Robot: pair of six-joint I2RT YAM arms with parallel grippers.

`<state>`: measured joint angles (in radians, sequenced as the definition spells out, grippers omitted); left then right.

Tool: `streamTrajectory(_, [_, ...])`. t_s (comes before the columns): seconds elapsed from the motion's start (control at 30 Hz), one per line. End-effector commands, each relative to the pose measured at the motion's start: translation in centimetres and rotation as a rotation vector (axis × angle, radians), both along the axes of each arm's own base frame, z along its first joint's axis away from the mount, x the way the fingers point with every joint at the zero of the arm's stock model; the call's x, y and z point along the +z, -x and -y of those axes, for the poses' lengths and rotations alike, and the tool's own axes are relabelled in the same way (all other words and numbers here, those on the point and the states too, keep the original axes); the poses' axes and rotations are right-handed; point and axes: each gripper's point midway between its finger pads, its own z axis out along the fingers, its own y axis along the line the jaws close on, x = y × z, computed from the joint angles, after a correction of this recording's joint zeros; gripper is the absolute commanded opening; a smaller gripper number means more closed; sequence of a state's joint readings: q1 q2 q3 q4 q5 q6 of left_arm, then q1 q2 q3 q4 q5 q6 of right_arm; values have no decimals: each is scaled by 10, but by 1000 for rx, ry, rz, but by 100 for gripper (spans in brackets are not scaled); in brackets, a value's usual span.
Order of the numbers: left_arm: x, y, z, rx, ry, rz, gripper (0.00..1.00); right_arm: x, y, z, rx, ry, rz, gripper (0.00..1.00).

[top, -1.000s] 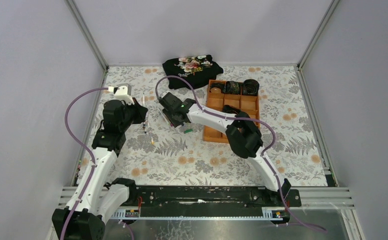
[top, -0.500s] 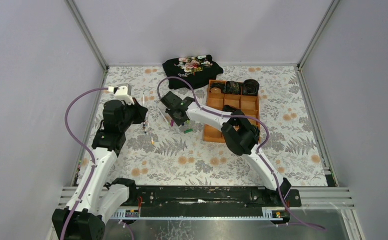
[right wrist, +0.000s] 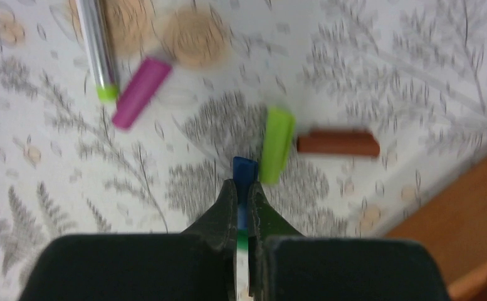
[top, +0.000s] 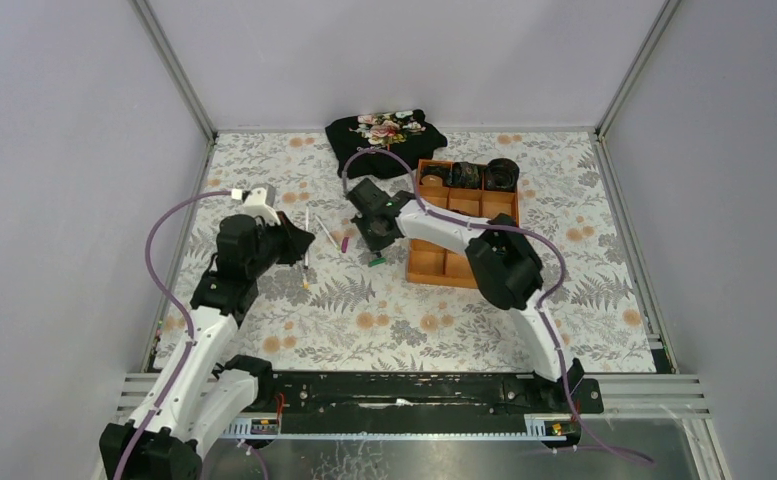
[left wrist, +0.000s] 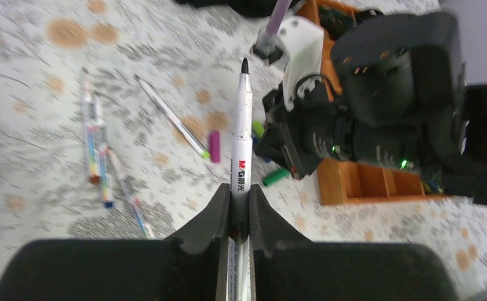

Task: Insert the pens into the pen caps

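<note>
Left gripper (left wrist: 240, 191) clenched on a black-tipped pen (left wrist: 243, 125). Right gripper (right wrist: 240, 188) clamped on blue cap (right wrist: 244, 170), just beside light green cap (right wrist: 276, 144) on desk (right wrist: 385, 63), left of orange tray (top: 434, 268).

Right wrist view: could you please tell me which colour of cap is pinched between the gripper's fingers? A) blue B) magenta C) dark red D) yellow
A: the right gripper is shut on the blue cap, while the magenta cap and the dark red cap lie loose on the table.
</note>
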<state>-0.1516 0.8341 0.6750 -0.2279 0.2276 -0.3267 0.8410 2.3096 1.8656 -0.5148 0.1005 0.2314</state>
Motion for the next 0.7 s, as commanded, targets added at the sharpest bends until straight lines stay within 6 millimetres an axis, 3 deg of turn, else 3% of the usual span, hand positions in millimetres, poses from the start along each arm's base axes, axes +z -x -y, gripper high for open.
streamTrajectory(0.0, [3,20,37,-124,116,13,0,87,9,4,-92,-223,33,0])
streamTrajectory(0.3, [20,63,99,-554,242,44,0,207,44,32,-247,-643,120,0])
streamTrajectory(0.53, [36,80,108,-676,268,105,0,282,66,36,-248,-1014,195,0])
streamTrajectory(0.67, [43,86,112,-710,292,137,0,300,75,33,-204,-1118,205,0])
